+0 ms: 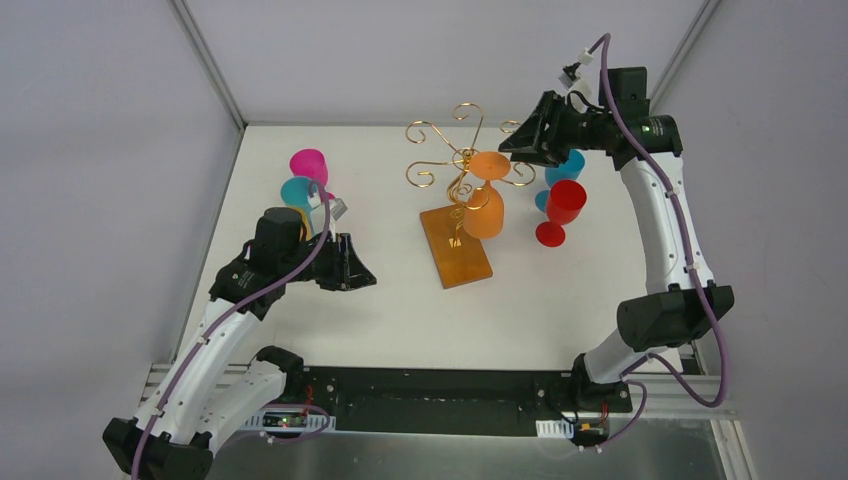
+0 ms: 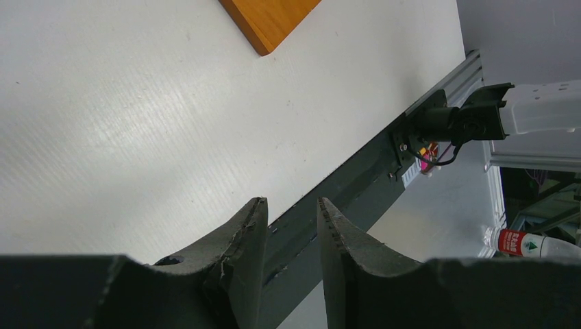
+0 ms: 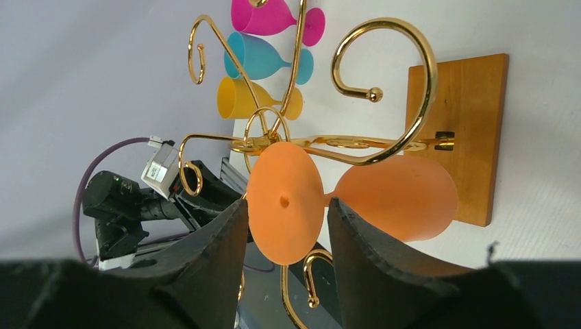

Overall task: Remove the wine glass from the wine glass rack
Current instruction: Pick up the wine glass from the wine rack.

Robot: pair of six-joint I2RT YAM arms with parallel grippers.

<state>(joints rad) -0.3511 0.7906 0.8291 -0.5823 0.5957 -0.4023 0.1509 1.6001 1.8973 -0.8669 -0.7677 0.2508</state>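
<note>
While the left gripper (image 2: 291,205) hangs nearest the front edge of the white table (image 1: 400,310), its dark ridged fingers a narrow gap apart and holding nothing, the work sits farther back. Mid-table stands the wine glass rack (image 1: 456,250): a flat, smooth rectangular wooden base (image 3: 473,116) carrying glossy gold wire curled into scrolls. From one scroll arm the orange wine glass (image 3: 397,199) hangs bowl down, matte and rounded, held up by its disc foot (image 3: 284,185). The right gripper (image 3: 288,203) brackets that foot, fingers parted either side of its rim with a sliver of gap on one side, so I judge nothing is gripped yet. To do this well, close squarely on the rim, then draw the glass along the arm toward its open end, keeping the foot level so it clears the curl. Go slowly, since the rack looks light and could drag or tip. Farther out stand a red glass (image 1: 562,205) and, at the left, a pink glass (image 1: 308,163)
</note>
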